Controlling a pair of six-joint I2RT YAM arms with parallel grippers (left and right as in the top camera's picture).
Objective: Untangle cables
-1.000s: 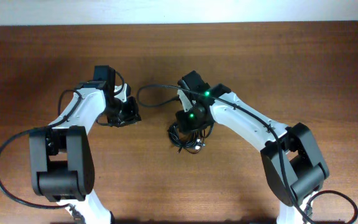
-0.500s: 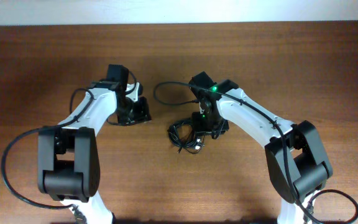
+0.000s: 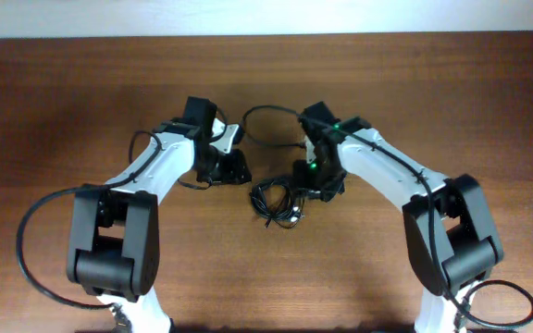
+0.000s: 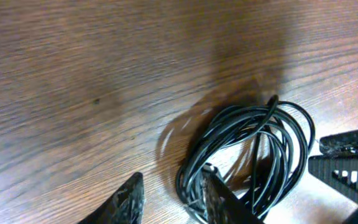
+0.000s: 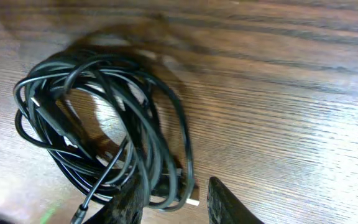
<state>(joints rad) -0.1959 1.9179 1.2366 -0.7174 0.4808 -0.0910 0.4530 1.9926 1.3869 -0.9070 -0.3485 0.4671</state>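
**Cable tangle was sitting right between the two grippers**

The cables [image 3: 278,201] lay as one loose black coil on the wooden table [image 3: 433,83], about mid-table and slightly toward the near edge. The left gripper [image 3: 234,166] was just left of the coil and a bit farther back. The right gripper [image 3: 311,188] was right up against the coil's right side.

From the left wrist, the left gripper [image 4: 171,200] had its fingers partly apart, a narrowish gap. One tip overlapped the near-left edge of the cables [image 4: 253,155], and nothing looked pinched.

From the right wrist, the right gripper [image 5: 178,202] was also partly spread. A few strands of the cables [image 5: 98,130] and a silvery plug [image 5: 192,201] lay in the gap. I couldn't tell if the tips were touching those strands. The coil itself looked flat on the wood, not lifted.
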